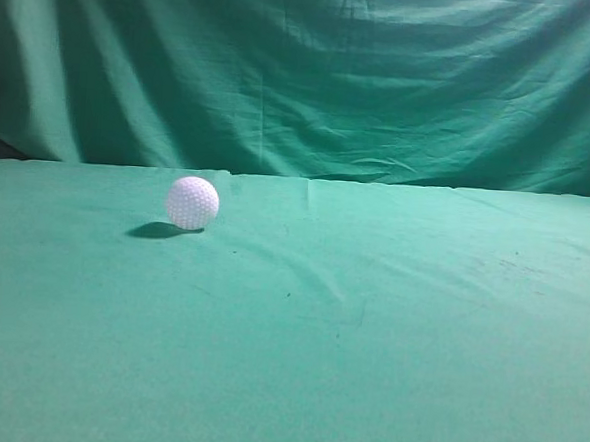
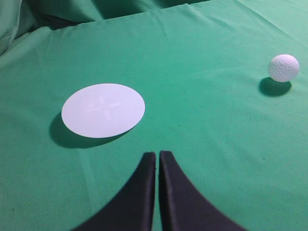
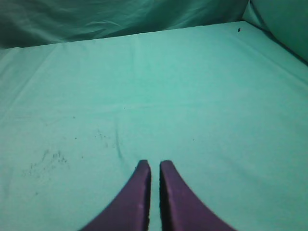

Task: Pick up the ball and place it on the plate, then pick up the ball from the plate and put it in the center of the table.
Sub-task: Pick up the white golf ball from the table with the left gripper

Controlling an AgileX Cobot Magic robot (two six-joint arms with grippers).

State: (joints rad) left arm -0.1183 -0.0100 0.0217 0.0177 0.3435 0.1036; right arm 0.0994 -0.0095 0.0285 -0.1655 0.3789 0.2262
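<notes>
The small white dimpled ball [image 1: 192,203] rests on the green table [image 1: 368,336], left of centre in the exterior view. It also shows at the far right of the left wrist view [image 2: 283,67]. A flat white round plate [image 2: 103,109] lies on the cloth to the left, ahead of my left gripper [image 2: 157,155], which is shut and empty, apart from both. My right gripper [image 3: 155,164] is shut and empty above bare cloth. Neither gripper nor the plate shows in the exterior view.
A draped green curtain [image 1: 304,71] hangs behind the table's far edge. Cloth folds rise at the far left [image 2: 14,24] of the left wrist view and the far right [image 3: 284,24] of the right wrist view.
</notes>
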